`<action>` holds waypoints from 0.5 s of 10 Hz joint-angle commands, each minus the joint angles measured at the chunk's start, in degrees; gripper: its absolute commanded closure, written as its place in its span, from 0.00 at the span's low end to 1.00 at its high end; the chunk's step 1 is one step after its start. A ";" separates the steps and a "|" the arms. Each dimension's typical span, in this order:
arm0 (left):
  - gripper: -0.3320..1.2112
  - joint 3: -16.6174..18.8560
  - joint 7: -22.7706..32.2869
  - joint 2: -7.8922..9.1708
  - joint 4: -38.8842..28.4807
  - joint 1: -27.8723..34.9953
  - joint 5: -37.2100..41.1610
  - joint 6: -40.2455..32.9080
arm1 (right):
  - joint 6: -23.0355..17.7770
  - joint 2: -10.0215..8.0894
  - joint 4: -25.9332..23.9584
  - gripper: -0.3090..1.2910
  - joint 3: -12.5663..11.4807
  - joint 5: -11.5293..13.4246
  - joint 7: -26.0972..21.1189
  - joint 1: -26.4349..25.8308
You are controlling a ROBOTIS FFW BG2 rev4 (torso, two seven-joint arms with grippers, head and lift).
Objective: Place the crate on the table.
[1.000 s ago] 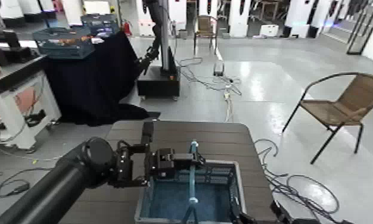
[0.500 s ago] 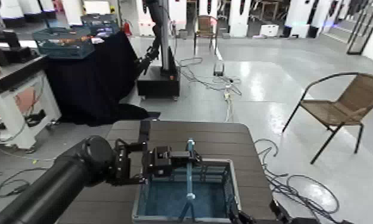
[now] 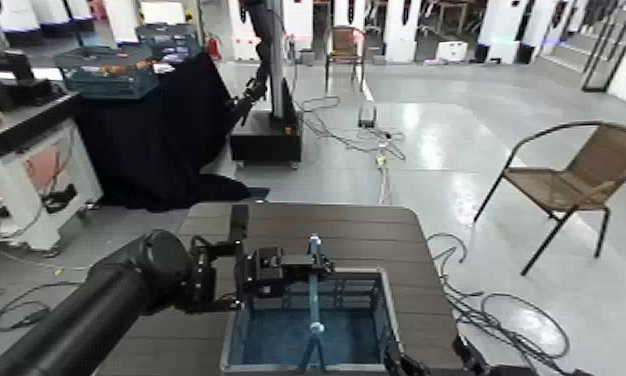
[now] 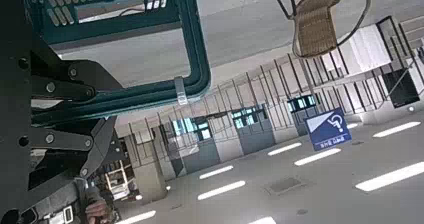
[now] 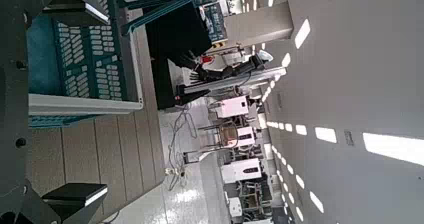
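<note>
The blue-teal crate (image 3: 277, 335) sits over the near part of the dark slatted table (image 3: 307, 222), with its light-blue bar (image 3: 313, 290) upright in the middle. My left arm reaches in from the lower left. Its left gripper (image 3: 311, 265) is shut on the bar, the crate's raised handle. In the left wrist view the teal handle (image 4: 190, 44) runs right from between the fingers. My right gripper (image 5: 82, 104) is at the crate's near right corner. Its fingers (image 5: 75, 197) stand wide apart, open, with the slotted wall (image 5: 85, 59) and table slats between them.
A wicker chair (image 3: 577, 175) stands on the floor to the right. A black-draped table (image 3: 157, 125) with darker mesh crates (image 3: 107, 70) is at the back left, beside a white workbench (image 3: 27, 170). Another robot's base (image 3: 267, 135) and cables (image 3: 377, 140) lie beyond the table.
The crate and my left gripper have shifted a little to the left over the table. The rest of the scene is as before.
</note>
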 commanded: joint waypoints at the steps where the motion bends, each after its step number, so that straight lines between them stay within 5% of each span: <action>1: 0.71 -0.31 -0.83 -0.29 0.94 -0.04 -0.52 -1.10 | -0.09 -0.09 0.04 0.27 0.00 -0.10 0.08 -0.08; 2: 0.64 -0.31 -0.83 -0.29 1.12 -0.04 -0.52 -1.19 | -0.18 -0.09 0.13 0.27 -0.09 -0.10 0.08 -0.08; 4: 0.24 -0.31 -0.83 -0.29 1.47 0.14 -0.52 -1.81 | -0.26 -0.18 0.13 0.27 -0.09 -0.19 0.08 -0.08; 5: 0.22 -0.14 -0.83 -0.29 1.73 0.14 -0.52 -2.16 | -0.26 -0.18 0.13 0.27 -0.09 -0.28 0.08 -0.08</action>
